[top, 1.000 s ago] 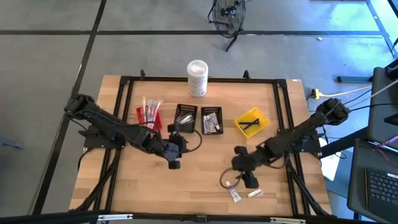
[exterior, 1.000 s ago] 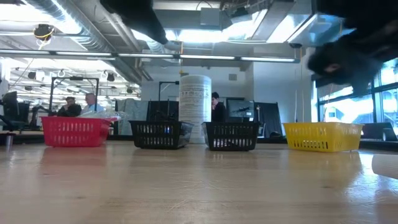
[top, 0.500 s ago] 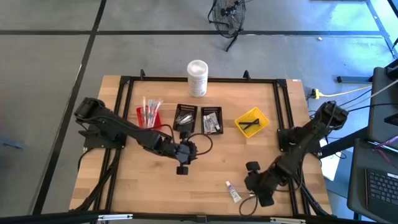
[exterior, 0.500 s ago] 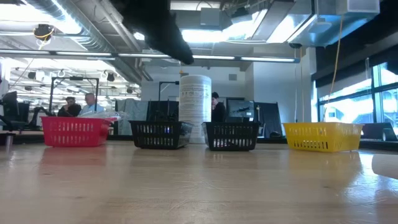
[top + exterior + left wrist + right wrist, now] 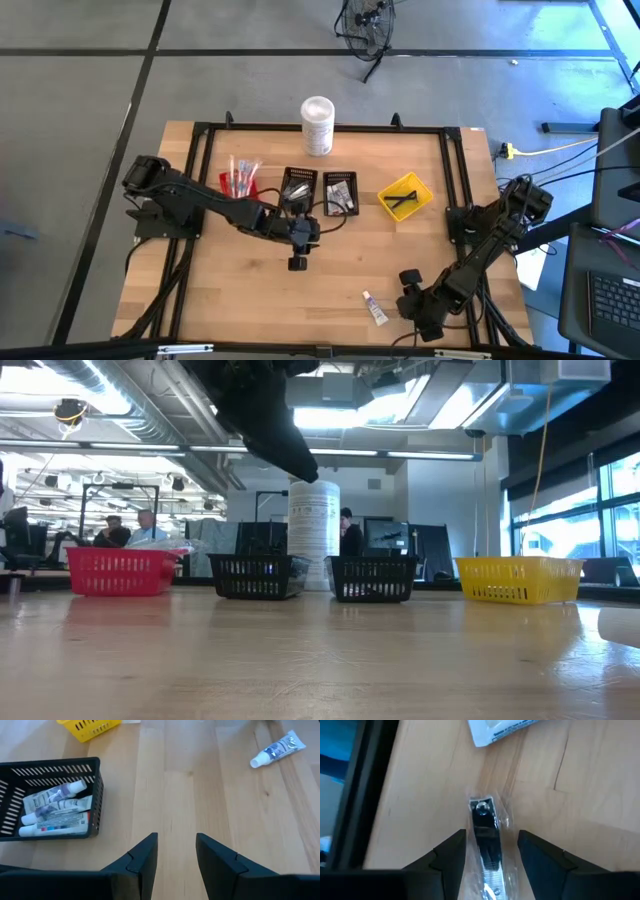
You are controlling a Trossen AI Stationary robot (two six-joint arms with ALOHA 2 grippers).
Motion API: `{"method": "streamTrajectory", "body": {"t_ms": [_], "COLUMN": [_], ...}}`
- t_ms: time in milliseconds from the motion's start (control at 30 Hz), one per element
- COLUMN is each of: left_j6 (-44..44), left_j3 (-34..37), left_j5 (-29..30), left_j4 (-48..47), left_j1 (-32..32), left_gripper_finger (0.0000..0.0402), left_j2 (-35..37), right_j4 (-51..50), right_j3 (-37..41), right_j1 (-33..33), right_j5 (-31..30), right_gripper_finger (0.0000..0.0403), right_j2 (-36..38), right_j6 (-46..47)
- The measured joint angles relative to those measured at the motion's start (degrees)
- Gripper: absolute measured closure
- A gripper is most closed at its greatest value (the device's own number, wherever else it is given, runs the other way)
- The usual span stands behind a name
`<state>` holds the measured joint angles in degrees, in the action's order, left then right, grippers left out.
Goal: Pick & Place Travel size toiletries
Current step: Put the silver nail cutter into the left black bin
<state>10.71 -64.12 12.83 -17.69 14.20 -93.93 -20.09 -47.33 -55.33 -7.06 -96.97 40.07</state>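
Right wrist view: the right gripper (image 5: 492,852) straddles a wrapped nail clipper (image 5: 484,840), fingers parted, not gripping. The left gripper (image 5: 176,855) hangs open, empty.

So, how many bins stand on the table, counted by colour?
Red bin: 1
Black bins: 2, one next to the red, one nearer the yellow
Yellow bin: 1
Total: 4
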Motion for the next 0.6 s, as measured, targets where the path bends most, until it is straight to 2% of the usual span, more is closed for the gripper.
{"method": "streamTrajectory", "body": {"t_ms": [167,433,533,600], "left_j6": [-0.55,-3.59,-3.87,-3.55], "left_j3": [0.00,0.00,0.00,0.00], "left_j5": [-0.10,-1.49,-2.33,-2.27], "left_j4": [0.00,-0.02,-0.03,-0.04], "left_j1": [-0.14,-0.15,-0.70,-1.27], "left_gripper_finger": [0.0272,0.0272,0.0272,0.0272], "left_j2": [0.00,0.02,0.02,0.02], "right_j4": [-0.23,0.46,2.15,2.18], "right_j3": [0.02,0.16,0.20,0.24], "right_j1": [-0.12,0.07,0.16,0.52], "right_j5": [-3.12,-4.28,-5.96,-10.21], "right_gripper_finger": [0.0250,0.0348,0.0352,0.0350], "right_j2": [-0.31,-0.36,-0.55,-0.61], "right_j6": [-1.50,-1.14,-1.05,-1.07]}}
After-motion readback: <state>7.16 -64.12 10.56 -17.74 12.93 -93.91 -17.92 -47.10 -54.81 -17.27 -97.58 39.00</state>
